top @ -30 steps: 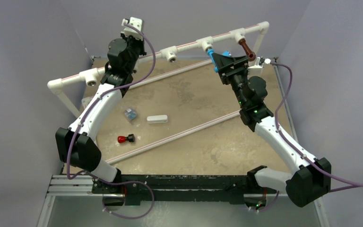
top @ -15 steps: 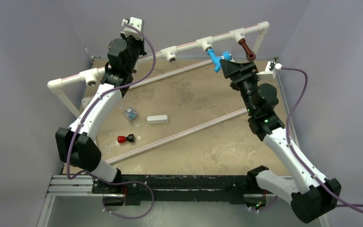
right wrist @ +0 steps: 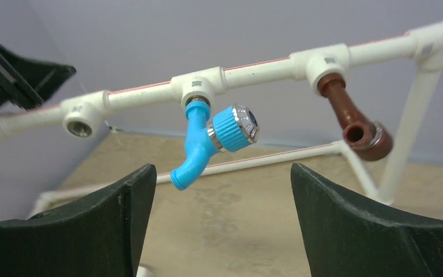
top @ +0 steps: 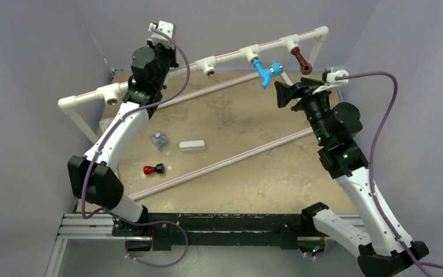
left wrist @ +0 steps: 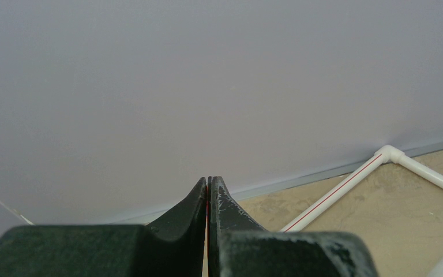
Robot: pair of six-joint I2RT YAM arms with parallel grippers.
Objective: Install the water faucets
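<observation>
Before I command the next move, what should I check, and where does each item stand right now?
1. The blue faucet seated in the pipe rail: ok, spout pointing down; thread tightness cannot tell.
2. The brown faucet seated in the same rail: ok.
3. The right gripper clear of both faucets: ok, fingers open and empty.
4. The left gripper ready to pick: not ok, fingers shut, pointed at the back wall.
5. Sockets free for more parts: ok, the middle tee and the left tee are empty.
6. Next part identified: cannot tell; a red-and-black piece lies on the table, type unclear.
</observation>
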